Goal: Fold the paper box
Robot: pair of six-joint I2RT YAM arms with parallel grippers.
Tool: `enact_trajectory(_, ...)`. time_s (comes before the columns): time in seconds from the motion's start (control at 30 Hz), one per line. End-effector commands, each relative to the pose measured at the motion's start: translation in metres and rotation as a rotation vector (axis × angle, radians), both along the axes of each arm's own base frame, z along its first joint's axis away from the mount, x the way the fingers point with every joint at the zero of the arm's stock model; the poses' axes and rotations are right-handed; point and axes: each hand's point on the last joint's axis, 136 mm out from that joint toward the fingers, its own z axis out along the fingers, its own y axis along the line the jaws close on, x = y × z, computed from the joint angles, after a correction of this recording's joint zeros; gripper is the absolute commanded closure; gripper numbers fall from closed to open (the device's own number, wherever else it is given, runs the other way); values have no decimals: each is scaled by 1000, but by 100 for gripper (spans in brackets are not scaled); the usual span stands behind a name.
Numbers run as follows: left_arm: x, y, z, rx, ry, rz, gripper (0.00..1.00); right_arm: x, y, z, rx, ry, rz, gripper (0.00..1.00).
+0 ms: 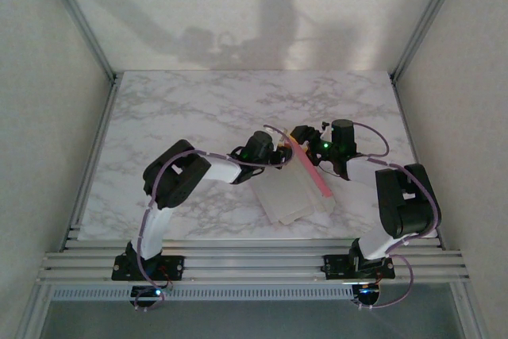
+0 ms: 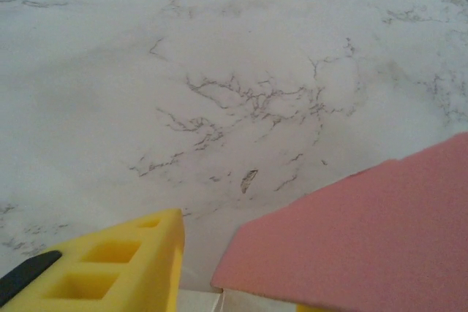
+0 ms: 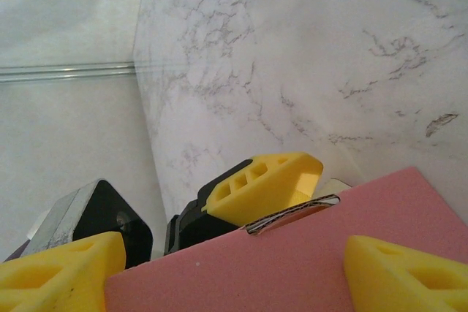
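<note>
The paper box (image 1: 295,196) lies white face up on the marble table between the two arms. Its pink flap (image 1: 311,171) stands raised along the far right edge. My left gripper (image 1: 279,152) reaches in from the left at the flap's upper end. In the left wrist view the pink flap (image 2: 365,239) sits between the jaws against the right side, with a gap to the left yellow finger (image 2: 124,261); the gripper (image 2: 241,275) is open. My right gripper (image 1: 306,140) faces it from the right, open (image 3: 234,272), and the pink panel (image 3: 292,261) spans the space between its fingers.
The marble tabletop (image 1: 198,109) extends far and left of the box. Aluminium frame rails (image 1: 254,263) run along the near edge, with frame posts at the far corners. The left gripper's finger (image 3: 263,184) shows just behind the panel in the right wrist view.
</note>
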Motion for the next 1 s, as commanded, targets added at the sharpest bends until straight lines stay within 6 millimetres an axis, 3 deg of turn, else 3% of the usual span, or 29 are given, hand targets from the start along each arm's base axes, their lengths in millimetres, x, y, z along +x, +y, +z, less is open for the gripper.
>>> enact_trajectory(0.0,36,57,-1,77,-33,273,59,-42,9,-38,6,190,89,23)
enact_trajectory(0.13,32,59,4,63,-37,266,58,-35,12,-31,10,169,110,22)
enact_trajectory(0.33,11,62,13,23,-50,190,52,-7,20,0,-21,79,160,19)
enact_trajectory(0.57,-16,81,32,-39,-42,140,32,18,26,28,-77,-14,213,12)
enact_trajectory(0.77,-40,91,54,-94,-21,72,1,21,21,44,-163,-63,238,10)
enact_trajectory(0.97,-72,96,65,-104,40,-44,1,12,8,61,-273,-118,267,10)
